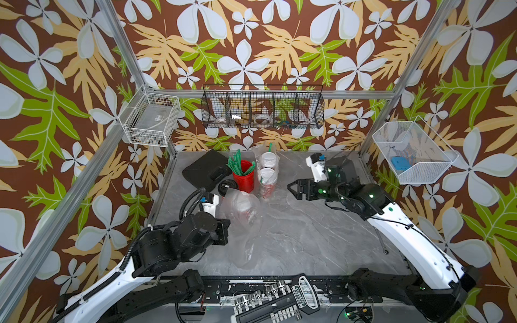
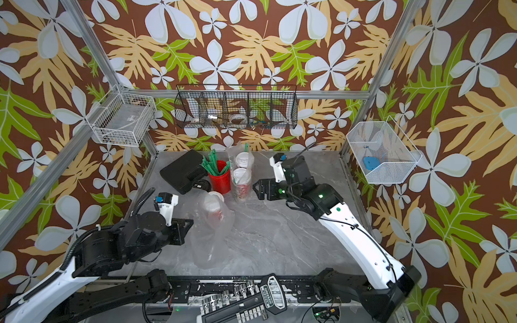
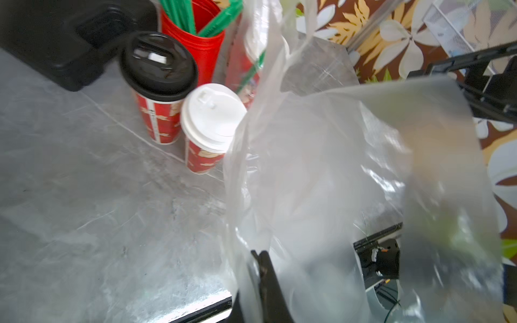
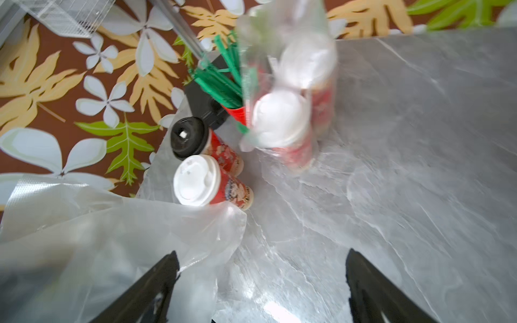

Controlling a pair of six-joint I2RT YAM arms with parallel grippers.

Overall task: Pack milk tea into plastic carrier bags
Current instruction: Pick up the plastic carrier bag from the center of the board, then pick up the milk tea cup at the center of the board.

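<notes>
Clamped in my left tool (image 3: 258, 265), the thin transparent crinkly carrier bag (image 3: 321, 173) hangs raised, I judge to keep its mouth open. My right tool (image 4: 262, 251) stands apart. At the bag's eleven o'clock, a black-lidded red printed paper cup (image 3: 158, 63) and a white-lidded paper cup (image 3: 211, 112) wait unbagged.

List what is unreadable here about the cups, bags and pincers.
- Left pincer: fingertips hidden by its own wrist in both top views; the left wrist view shows it shut on the loose carrier bag.
- Unbagged white-lidded cup: in both top views veiled by that bag's film, print unreadable.
- Two bagged cups: right wrist view, motion blur smears their print.
- Black wire basket: top views, contents too small behind mesh.
</notes>
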